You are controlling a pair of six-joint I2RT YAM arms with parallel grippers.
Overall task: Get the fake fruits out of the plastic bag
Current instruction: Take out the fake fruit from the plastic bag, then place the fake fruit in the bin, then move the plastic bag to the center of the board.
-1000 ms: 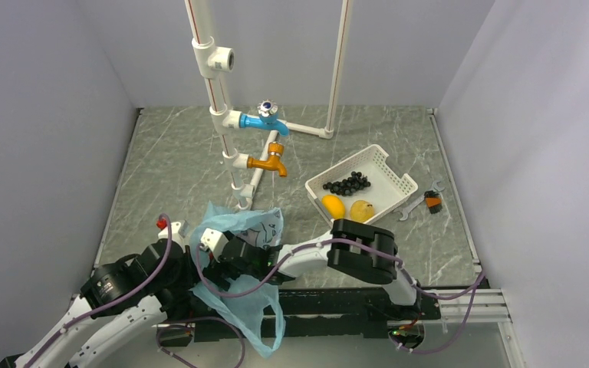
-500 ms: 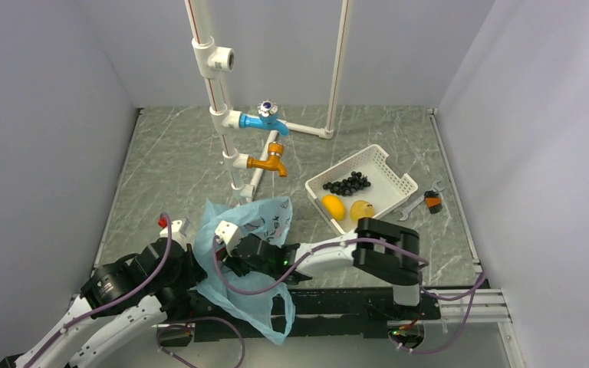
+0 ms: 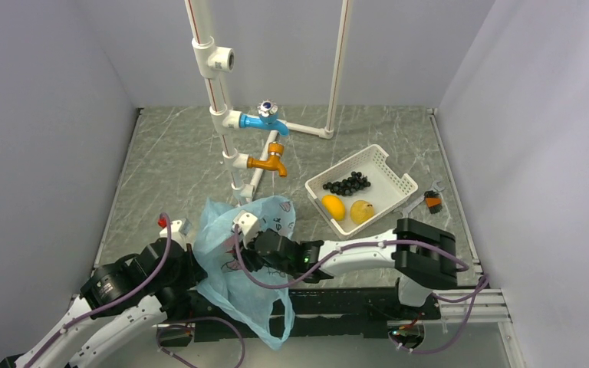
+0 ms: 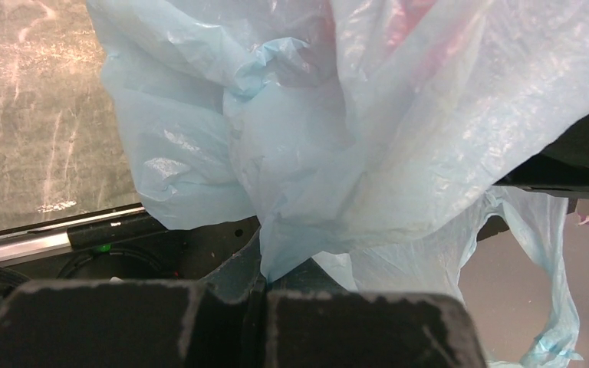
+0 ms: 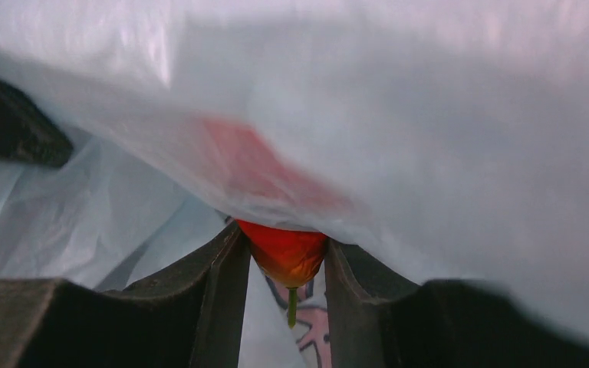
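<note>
Lower centre, top view: right gripper [image 5: 280,247] pinches red-orange apple-like plastic fruit [image 5: 285,257], now drawn rightward yet under thin light-blue plastic bag [image 3: 234,270]; left gripper [image 4: 264,287] clamps bag film. Extraction judged nearly done.

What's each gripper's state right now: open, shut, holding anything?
Left gripper: shut, pinching a fold of the plastic bag.
Right gripper: shut on the red-orange fruit, with bag film draped over it.

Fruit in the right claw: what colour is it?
The fruit is red-orange; the right wrist view shows it best.
</note>
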